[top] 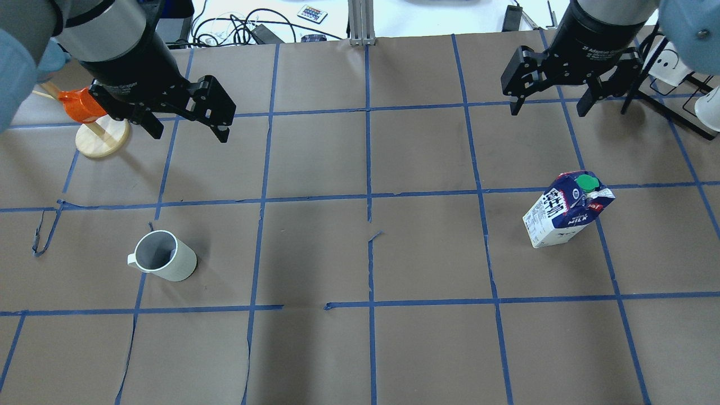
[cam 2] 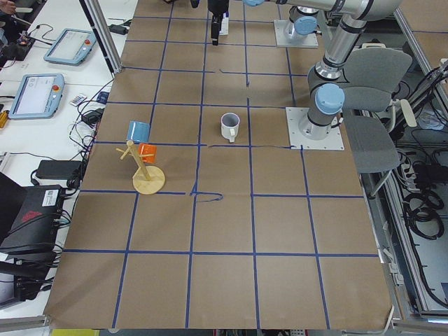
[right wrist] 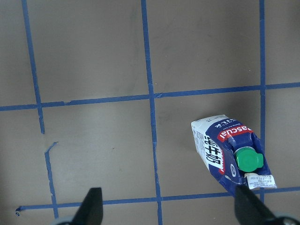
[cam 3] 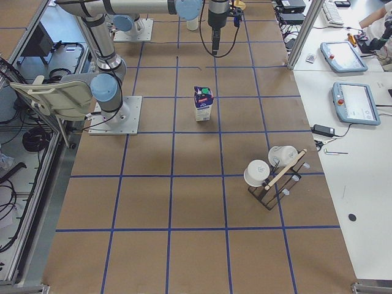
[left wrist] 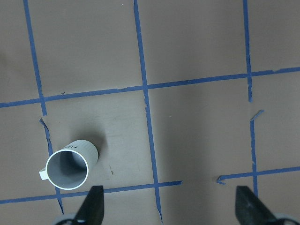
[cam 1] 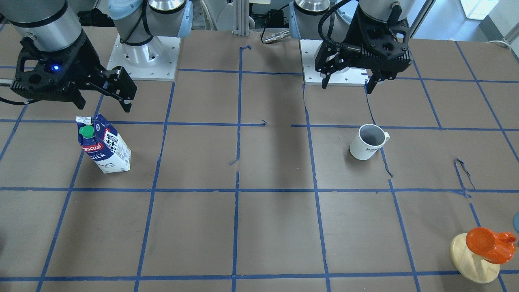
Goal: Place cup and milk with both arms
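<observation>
The white cup (cam 1: 369, 142) stands upright on the brown table, on my left side; it also shows in the overhead view (top: 166, 256) and the left wrist view (left wrist: 70, 166). My left gripper (top: 188, 132) is open and empty, high above the table and beyond the cup, also seen from the front (cam 1: 348, 86). The blue-and-white milk carton (top: 565, 211) with a green cap stands upright on my right side (cam 1: 104, 144), and shows in the right wrist view (right wrist: 229, 154). My right gripper (top: 550, 109) is open and empty, high above and beyond the carton (cam 1: 104, 106).
An orange cup on a wooden stand (top: 84, 107) stands at the far left, well beyond my left gripper. A black rack with white mugs (cam 3: 269, 171) stands at the far right. The arm bases (cam 1: 142, 56) are at the table's near edge. Blue tape lines grid the table.
</observation>
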